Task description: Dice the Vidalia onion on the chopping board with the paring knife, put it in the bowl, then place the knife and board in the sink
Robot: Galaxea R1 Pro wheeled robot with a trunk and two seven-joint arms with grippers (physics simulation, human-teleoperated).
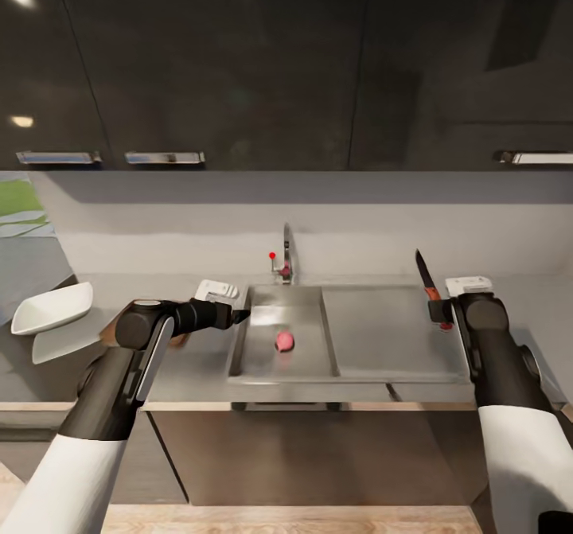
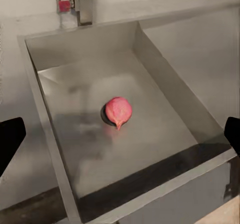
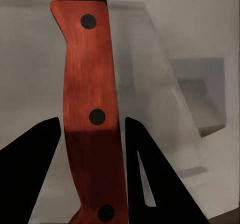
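The pinkish Vidalia onion [image 1: 284,341] [image 2: 118,111] lies on the floor of the steel sink [image 1: 247,343] [image 2: 165,89], under the chrome faucet [image 1: 286,259]. My left gripper [image 1: 239,315] [image 2: 121,136] hovers at the sink's left rim, open wide, with the onion ahead of and below it. My right gripper [image 1: 439,313] [image 3: 92,174] is shut on the paring knife's red handle [image 3: 90,109], held above the countertop [image 1: 390,319] right of the sink, dark blade [image 1: 422,267] pointing up. The white bowl [image 1: 52,309] sits at far left. A brown sliver of chopping board [image 1: 107,329] shows behind my left arm.
Dark glossy upper cabinets [image 1: 239,64] hang over the grey back wall. The faucet's red knob [image 1: 272,255] stands at the sink's back edge. A flat drainboard stretch of counter lies between the sink and my right arm. Pale wood floor [image 1: 278,518] shows below the counter front.
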